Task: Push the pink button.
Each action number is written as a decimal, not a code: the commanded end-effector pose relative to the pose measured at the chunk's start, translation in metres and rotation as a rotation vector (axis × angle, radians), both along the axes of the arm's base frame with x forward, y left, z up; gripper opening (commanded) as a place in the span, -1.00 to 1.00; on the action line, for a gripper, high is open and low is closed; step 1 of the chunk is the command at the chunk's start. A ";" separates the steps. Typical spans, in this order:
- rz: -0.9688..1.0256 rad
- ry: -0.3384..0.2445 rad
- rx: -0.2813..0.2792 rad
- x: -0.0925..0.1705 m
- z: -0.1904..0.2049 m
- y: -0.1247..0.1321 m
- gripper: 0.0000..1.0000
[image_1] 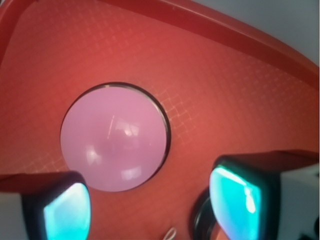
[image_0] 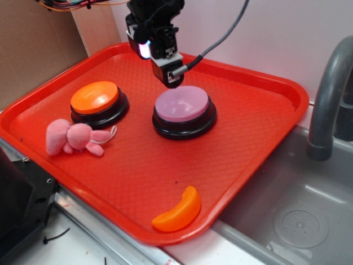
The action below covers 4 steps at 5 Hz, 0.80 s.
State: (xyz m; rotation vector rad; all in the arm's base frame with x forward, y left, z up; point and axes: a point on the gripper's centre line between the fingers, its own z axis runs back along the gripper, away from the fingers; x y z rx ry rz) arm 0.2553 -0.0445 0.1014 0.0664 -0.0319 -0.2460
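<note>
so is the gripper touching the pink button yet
Apart. In the wrist view the pink button lies almost whole in view, its lower-left edge meeting the tip of the left finger. The gripper hangs above it, open.

A red plastic tray (image_0: 265, 105) carries an orange-topped button (image_0: 95, 97) on a black base, a small pink plush toy (image_0: 74, 137) just in front of it, and an orange crescent (image_0: 178, 211), possibly a toy fruit slice, near the tray's front edge. A grey sink (image_0: 298, 210) and faucet (image_0: 328, 94) flank the tray.
</note>
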 end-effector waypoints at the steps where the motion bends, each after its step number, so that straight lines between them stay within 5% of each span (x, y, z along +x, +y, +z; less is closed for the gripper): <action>1: 0.012 -0.092 0.012 0.007 0.038 -0.001 1.00; 3: 0.025 -0.088 0.040 0.001 0.053 0.000 1.00; 4: 0.033 -0.141 0.073 -0.013 0.089 -0.001 1.00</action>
